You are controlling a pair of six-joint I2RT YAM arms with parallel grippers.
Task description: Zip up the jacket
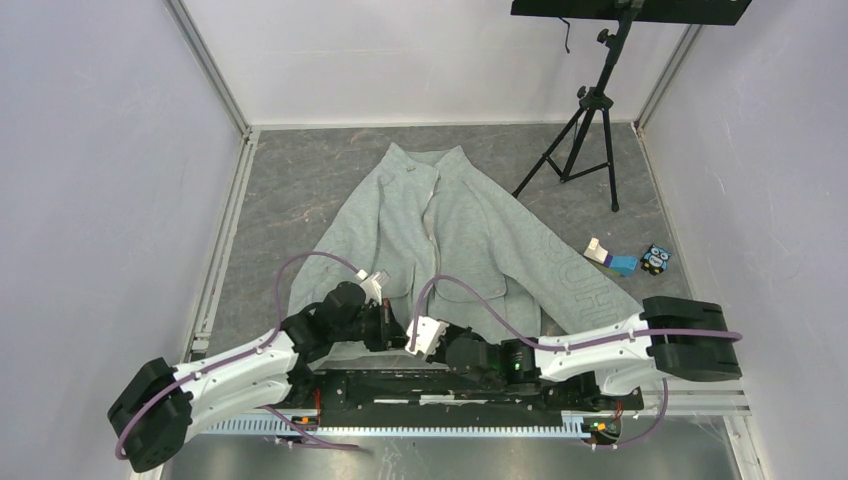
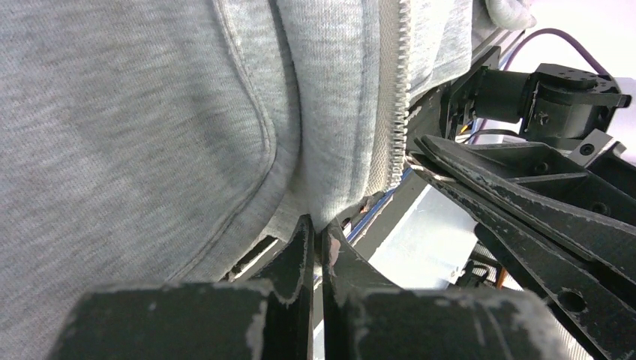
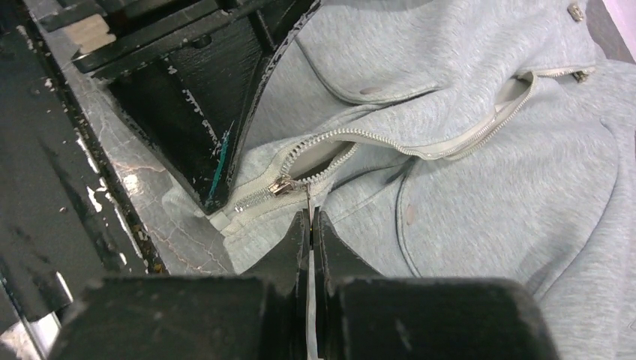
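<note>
Right end effector [image 3: 310, 214] pinching the pull tab [image 3: 308, 198] of the zipper [image 3: 450, 142]; left end effector [image 2: 318, 226] clamping the hem of the jacket [image 1: 470, 230].
Fingers of the right end effector are pressed together on the thin metal pull tab, which joins the slider [image 3: 281, 186] just beyond the fingertips. A short run of teeth is meshed on the hem side of the slider, and beyond it the two rows part. Just beside it, the left end effector's fingers are pressed together on grey fabric at the zipper's foot. The jacket lies front-up on the table [image 1: 300, 190], collar far, hem nearest the arm bases. A tripod [image 1: 585, 130] stands at the far right.
</note>
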